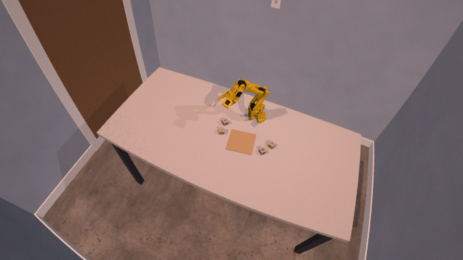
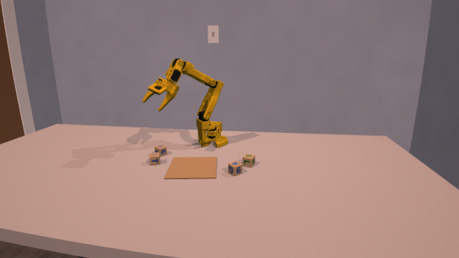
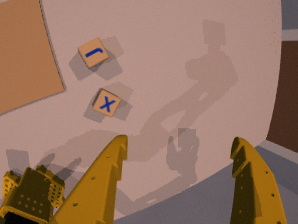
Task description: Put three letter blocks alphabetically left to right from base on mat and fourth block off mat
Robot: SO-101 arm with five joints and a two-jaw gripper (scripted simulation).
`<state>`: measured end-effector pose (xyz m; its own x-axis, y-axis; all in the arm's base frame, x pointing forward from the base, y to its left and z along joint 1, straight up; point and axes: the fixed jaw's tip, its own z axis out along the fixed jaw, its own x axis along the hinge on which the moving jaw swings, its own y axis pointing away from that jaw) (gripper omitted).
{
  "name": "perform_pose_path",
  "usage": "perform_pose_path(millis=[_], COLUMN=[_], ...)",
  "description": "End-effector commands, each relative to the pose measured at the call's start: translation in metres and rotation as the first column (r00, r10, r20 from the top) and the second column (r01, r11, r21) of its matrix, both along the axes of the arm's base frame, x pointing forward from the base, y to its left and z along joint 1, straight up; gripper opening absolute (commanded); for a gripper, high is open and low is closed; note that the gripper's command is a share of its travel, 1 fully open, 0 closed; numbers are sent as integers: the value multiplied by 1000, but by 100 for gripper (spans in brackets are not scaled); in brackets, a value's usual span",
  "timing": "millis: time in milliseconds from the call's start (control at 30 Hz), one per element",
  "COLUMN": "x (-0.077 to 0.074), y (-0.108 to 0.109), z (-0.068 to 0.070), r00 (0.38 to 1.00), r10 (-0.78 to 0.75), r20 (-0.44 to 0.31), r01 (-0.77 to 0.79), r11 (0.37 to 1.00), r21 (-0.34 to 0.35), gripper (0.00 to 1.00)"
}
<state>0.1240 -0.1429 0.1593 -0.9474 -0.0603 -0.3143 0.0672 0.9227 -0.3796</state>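
Note:
My gripper (image 2: 151,105) (image 3: 180,138) is open and empty, high above the table on the X block's side of the mat. The tan mat (image 1: 240,141) (image 2: 191,167) (image 3: 22,55) lies flat with no block on it. A block with a blue X on top (image 1: 225,121) (image 2: 161,150) (image 3: 107,103) sits off the mat. Beside it is a block with a blue hooked mark, perhaps J (image 1: 221,130) (image 2: 154,159) (image 3: 93,52). Across the mat are a blue-marked block (image 1: 262,150) (image 2: 235,168) and a green-marked block (image 1: 271,144) (image 2: 249,160); their top marks are too small to read.
The arm's base (image 1: 257,113) (image 2: 210,135) stands behind the mat, near the table's wall-side edge. The blocks in each pair stand close together, with small gaps. Arm shadows fall across the table (image 1: 290,182) (image 2: 270,214).

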Motion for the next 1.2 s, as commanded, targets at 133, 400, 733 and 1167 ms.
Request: perform_pose_path(millis=[133, 400, 733, 1167], x=[4, 7, 12, 20], y=[-3, -5, -9, -15], z=[12, 13, 15, 18], r00=[971, 895, 648, 237], r10=[228, 404, 648, 749], r20=[-78, -189, -401, -618], r01=[-236, -435, -748, -968], r11=[964, 886, 639, 233], r21=[-119, -162, -178, -89], gripper=[35, 35, 35, 35])
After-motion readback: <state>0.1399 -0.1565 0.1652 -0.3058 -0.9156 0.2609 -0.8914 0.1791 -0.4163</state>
